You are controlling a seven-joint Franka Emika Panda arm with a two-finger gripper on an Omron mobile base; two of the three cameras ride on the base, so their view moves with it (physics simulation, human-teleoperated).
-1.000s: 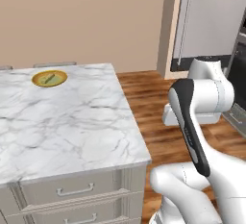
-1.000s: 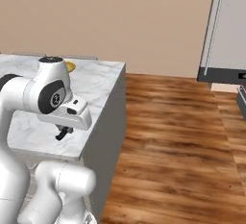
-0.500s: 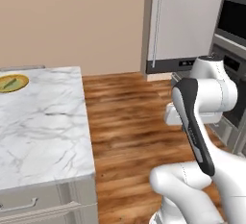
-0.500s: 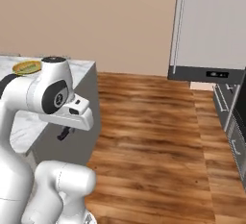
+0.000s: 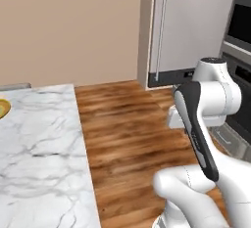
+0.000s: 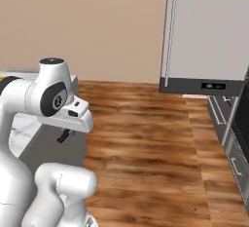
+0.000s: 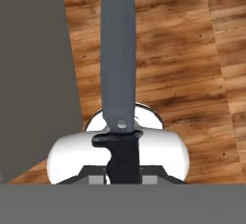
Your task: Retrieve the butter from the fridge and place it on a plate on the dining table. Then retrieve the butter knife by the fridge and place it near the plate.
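1. Gripper [image 6: 63, 136]: jaws narrow, clamped on the black handle of the butter knife [image 7: 118, 59]. Grey blade runs straight out ahead of the hand, over the wood floor [image 5: 122, 124].
2. Handling (judgement): knife is light, stiff and slim; smooth handle may twist or slip in the jaws. Hold is on the handle near the guard, which is the right spot. Set it down flat and low, as it is apt to skid on marble.
3. Counter [image 5: 44, 148]: marble top, at left of left base view. Plate [image 5: 2, 108] is just a sliver at the frame edge, well apart from the gripper. Knife not yet near the plate.
4. Fridge [image 5: 188, 26]: door shut, ahead-right.
5. Vs. earlier frames: the whole scene has shifted, so the base has moved, not the things. Counter and plate sit further left; fridge looms larger.
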